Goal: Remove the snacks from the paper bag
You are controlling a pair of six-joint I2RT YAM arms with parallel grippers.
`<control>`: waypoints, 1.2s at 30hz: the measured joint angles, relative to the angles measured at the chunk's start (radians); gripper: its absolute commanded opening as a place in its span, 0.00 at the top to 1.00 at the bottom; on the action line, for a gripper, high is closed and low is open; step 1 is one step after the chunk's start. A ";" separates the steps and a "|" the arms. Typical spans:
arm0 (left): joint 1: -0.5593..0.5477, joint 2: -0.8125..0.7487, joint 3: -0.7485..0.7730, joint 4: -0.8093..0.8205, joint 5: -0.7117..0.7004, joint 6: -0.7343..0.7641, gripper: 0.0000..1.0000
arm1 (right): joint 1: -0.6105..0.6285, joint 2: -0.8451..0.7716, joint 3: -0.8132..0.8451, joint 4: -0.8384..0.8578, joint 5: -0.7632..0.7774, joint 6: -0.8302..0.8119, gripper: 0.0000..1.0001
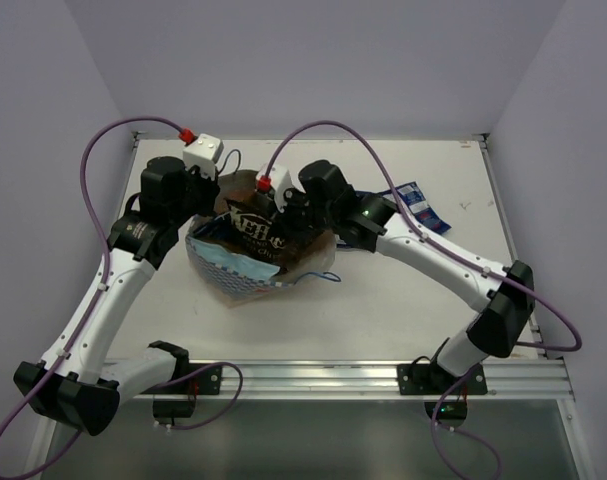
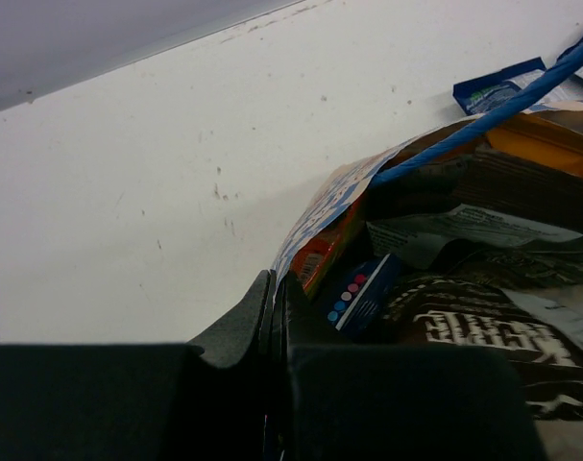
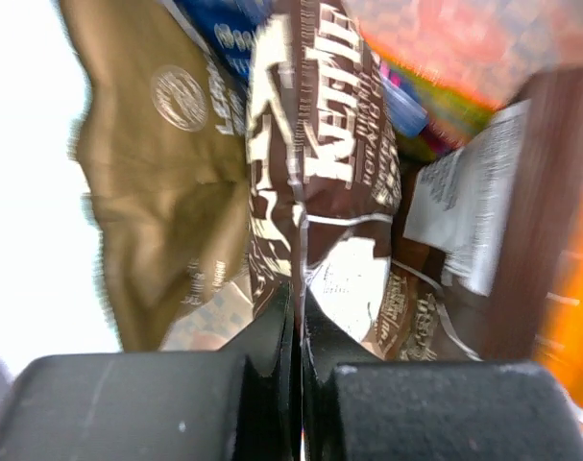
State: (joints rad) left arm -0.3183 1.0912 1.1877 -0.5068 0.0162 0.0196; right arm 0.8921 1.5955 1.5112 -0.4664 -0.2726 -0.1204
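The paper bag is set mid-table. Within it, a chip bag is stacked uppermost over other packets. Small packets are laid right of the paper bag, apart.

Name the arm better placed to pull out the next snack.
Right. The right gripper is shut on a brown chip bag inside the paper bag; the left gripper pinches the bag's rim.

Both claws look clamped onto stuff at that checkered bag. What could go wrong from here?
1. The right gripper pinches only a thin fold of the brown Kettle chip bag; it might slip free on lifting.
2. The left gripper clamps the thin rim of the paper bag, which could tear if the chip bag drags.
3. A small blue packet lies packed beside the chip bag and might tumble out too.
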 measured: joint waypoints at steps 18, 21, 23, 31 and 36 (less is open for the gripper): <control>-0.005 0.000 0.019 -0.111 -0.222 -0.009 1.00 | -0.135 -0.351 0.319 -0.039 0.018 0.203 1.00; -0.005 0.000 0.019 -0.119 -0.242 -0.009 1.00 | -0.248 -0.365 0.318 -0.011 0.018 0.267 1.00; -0.005 -0.001 0.019 -0.119 -0.251 -0.018 1.00 | -0.319 -0.368 0.317 0.006 0.020 0.298 1.00; -0.005 -0.001 0.019 -0.119 -0.245 -0.027 1.00 | -0.645 -0.306 0.260 0.111 -0.012 0.447 1.00; -0.005 -0.001 0.019 -0.119 -0.231 -0.027 1.00 | -0.717 -0.076 0.254 0.228 -0.136 0.523 1.00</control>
State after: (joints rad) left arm -0.3233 1.0901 1.2064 -0.6262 -0.2146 -0.0078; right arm 0.1753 1.5196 1.7653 -0.2382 -0.4084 0.4023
